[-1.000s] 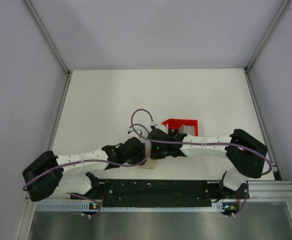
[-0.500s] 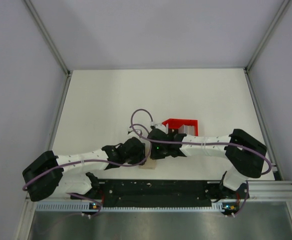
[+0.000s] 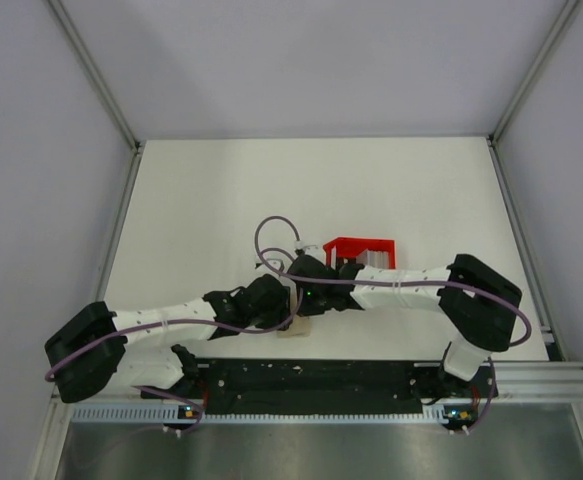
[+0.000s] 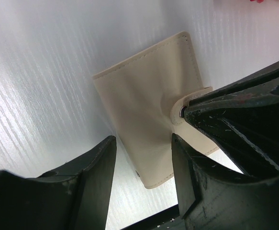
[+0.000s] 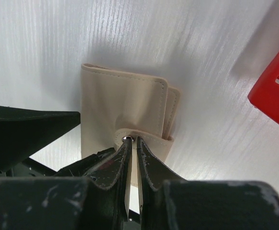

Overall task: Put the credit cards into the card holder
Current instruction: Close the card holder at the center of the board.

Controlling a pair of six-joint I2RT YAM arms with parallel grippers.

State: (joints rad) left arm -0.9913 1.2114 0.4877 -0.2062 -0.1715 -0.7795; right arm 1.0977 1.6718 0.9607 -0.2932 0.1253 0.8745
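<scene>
R gripper pinching the snap tab of the shut card holder, L gripper open over it

The card holder (image 4: 139,115) lies folded shut on the white table (image 3: 201,200), beige outer side up, close to the near edge and approx. mid-way btw. the two arm bases. Its strap tab (image 5: 146,139) wraps round one edge and ends in a small metal snap.

Right gripper (image 5: 131,149) comes down on that tab: its fingers (image 5: 149,167) are drawn almost together, only a thin slit btw. them, tips closed on the tab's end right at the snap.

Left gripper (image 4: 141,165) hangs over the opposite part of the holder w/ fingers (image 4: 98,167) spread wide, one on each side of the beige flap. Can't tell if they touch it.

In the top view both wrists meet over the holder, so only a beige sliver shows below them. The red tray (image 5: 273,91) sits just beyond, on the far-right side of the holder, apart from it
</scene>
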